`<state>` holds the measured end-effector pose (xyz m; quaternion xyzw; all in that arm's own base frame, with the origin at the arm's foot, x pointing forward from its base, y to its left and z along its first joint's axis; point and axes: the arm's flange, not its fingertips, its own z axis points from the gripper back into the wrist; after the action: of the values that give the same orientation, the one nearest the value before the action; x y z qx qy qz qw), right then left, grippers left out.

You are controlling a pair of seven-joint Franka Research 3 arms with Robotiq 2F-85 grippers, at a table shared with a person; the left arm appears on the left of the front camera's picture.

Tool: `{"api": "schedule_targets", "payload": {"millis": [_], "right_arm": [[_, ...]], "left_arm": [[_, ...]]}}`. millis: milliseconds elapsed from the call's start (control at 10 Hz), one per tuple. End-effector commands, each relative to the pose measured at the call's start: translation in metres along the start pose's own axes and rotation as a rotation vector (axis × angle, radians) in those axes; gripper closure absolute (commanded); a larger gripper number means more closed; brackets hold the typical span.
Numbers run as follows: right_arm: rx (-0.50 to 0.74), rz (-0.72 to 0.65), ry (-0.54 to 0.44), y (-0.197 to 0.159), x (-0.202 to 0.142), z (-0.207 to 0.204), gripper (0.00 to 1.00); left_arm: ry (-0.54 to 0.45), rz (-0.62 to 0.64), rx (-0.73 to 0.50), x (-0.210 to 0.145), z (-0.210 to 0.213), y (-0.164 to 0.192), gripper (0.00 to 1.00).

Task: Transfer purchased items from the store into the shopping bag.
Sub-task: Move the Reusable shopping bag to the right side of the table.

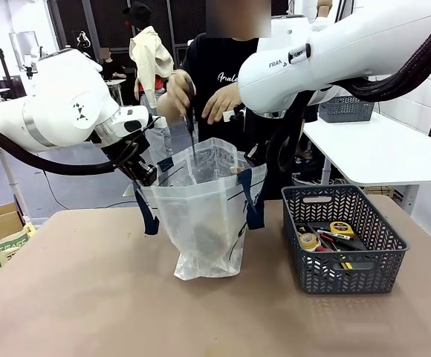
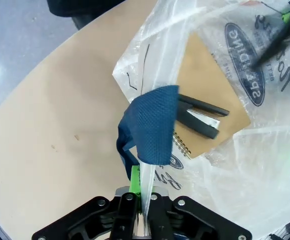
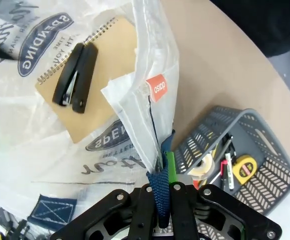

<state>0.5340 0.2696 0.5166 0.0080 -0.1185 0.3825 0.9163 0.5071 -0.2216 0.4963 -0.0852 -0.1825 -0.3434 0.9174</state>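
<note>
I've got both arms holding the shopping bag (image 1: pixel 208 216) open at centre frame. The left gripper (image 2: pixel 142 202) is pinched tight on the bag's plastic edge just below one navy handle (image 2: pixel 150 125), and the right gripper (image 3: pixel 160 205) is clamped on the other navy strap (image 3: pixel 160 187). Upper middle of the front view, the person's hand (image 1: pixel 177 95) lowers a slim dark tool (image 1: pixel 192 134) into the mouth, so I judge we're mid-transfer, with me as bag-holder. The next move calls for steady wrists and a wide mouth. The grey basket (image 1: pixel 349 279) at lower right has a yellow tape measure (image 1: pixel 342 229), a tape roll (image 1: pixel 308 241) and stick tools (image 1: pixel 342 258) in it. The bag looks thin, crinkly and translucent, with navy lettering. Inside, a tan spiral notebook (image 2: pixel 212 95) lies flat with a black stapler (image 2: pixel 200 117) on it.
</note>
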Motion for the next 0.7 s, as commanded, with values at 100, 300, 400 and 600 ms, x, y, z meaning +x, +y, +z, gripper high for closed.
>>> {"api": "schedule_targets", "payload": {"millis": [100,300,400,600], "right_arm": [[0.024,0.033,-0.03,-0.005,-0.011,-0.001,1.0],[0.024,0.032,-0.03,-0.005,-0.01,-0.002,1.0],[0.001,0.016,-0.002,-0.001,0.0,0.0,1.0],[0.001,0.016,-0.002,-0.001,0.0,0.0,1.0]], "left_arm": [[-0.031,-0.029,-0.03,-0.01,0.004,0.006,1.0],[-0.001,-0.045,-0.045,-0.008,0.001,0.006,1.0],[-0.003,-0.013,-0.006,-0.001,0.0,0.001,1.0],[-0.003,-0.013,-0.006,-0.001,0.0,0.001,1.0]]}}
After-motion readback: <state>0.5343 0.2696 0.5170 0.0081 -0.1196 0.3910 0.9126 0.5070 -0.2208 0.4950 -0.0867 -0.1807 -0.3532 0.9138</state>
